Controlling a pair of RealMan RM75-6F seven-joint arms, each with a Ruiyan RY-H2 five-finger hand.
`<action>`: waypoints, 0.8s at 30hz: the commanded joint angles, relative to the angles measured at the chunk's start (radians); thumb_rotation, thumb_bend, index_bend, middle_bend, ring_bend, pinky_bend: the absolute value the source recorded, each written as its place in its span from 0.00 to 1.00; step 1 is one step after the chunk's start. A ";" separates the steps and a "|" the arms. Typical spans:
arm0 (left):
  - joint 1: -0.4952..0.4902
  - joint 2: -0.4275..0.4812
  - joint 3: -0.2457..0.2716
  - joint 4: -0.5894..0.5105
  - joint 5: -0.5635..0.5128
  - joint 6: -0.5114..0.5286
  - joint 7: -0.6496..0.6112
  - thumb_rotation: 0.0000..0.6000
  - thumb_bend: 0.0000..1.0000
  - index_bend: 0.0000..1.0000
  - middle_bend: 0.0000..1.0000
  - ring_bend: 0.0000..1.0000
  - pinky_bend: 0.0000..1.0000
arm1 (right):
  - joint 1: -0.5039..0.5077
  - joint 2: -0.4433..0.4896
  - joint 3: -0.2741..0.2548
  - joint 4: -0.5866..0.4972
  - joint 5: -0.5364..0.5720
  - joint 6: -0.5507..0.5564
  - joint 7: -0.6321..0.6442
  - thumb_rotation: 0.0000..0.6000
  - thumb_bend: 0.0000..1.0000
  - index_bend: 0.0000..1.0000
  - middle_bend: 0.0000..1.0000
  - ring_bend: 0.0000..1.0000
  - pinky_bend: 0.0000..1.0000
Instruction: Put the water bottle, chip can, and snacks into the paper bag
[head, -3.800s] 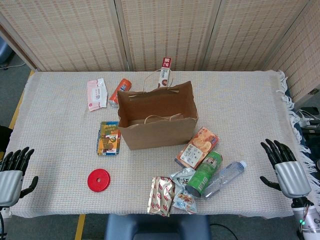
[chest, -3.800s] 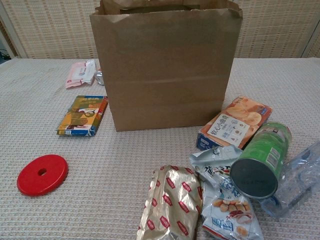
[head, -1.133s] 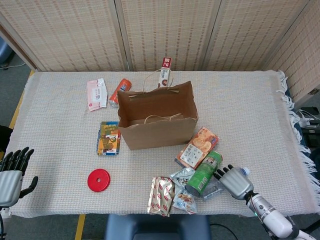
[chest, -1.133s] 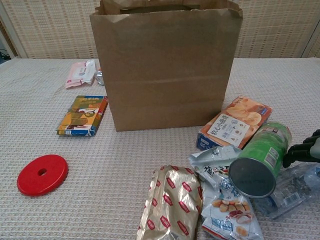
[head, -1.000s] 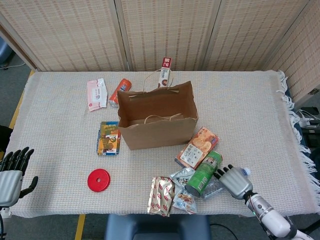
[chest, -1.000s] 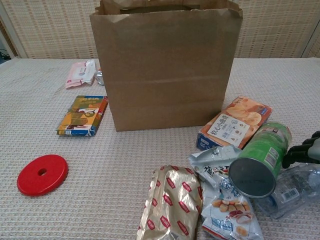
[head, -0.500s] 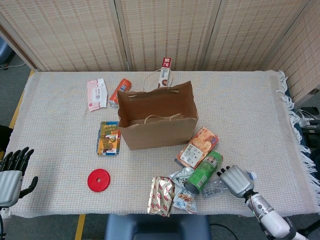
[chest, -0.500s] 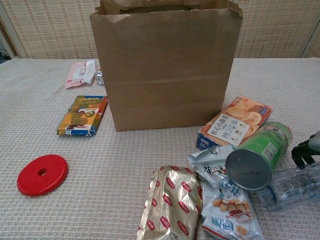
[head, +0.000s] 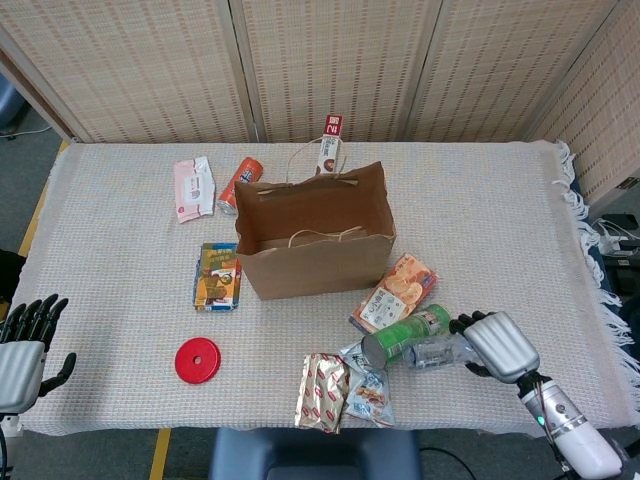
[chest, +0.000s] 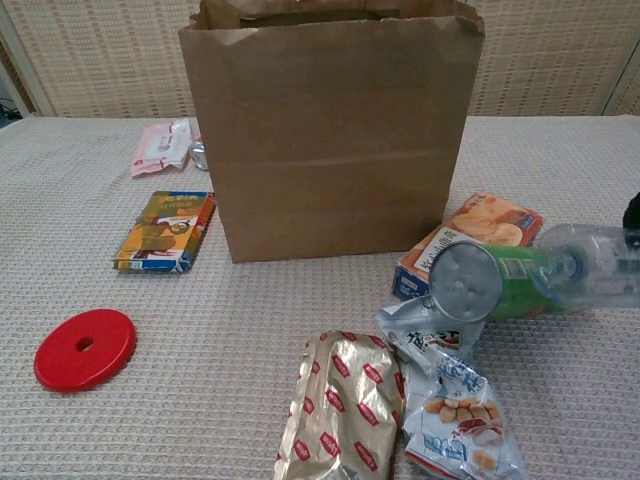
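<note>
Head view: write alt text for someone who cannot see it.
The right hand grips a clear water bottle at the table's near right, beside a green chip can lying on its side. An open paper bag stands mid-table, with snack packs in front of it. The left hand hangs open at the near left.

Matt paper bag (head: 315, 240) — clear plastic bottle (chest: 598, 263) — woven cloth (head: 120, 250).
</note>
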 joint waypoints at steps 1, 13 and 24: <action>0.000 0.000 0.000 0.000 0.000 0.000 -0.001 1.00 0.39 0.02 0.00 0.00 0.00 | -0.007 0.029 0.030 -0.018 -0.019 0.043 0.051 1.00 0.33 0.67 0.57 0.62 0.66; -0.001 0.001 0.000 -0.001 0.000 -0.001 -0.002 1.00 0.39 0.02 0.00 0.00 0.00 | -0.004 0.015 0.070 -0.054 -0.010 0.074 0.030 1.00 0.33 0.68 0.57 0.62 0.66; -0.001 0.000 -0.001 0.000 0.001 0.000 -0.001 1.00 0.39 0.02 0.00 0.00 0.00 | 0.002 -0.054 0.176 -0.079 -0.015 0.200 0.029 1.00 0.33 0.70 0.59 0.62 0.66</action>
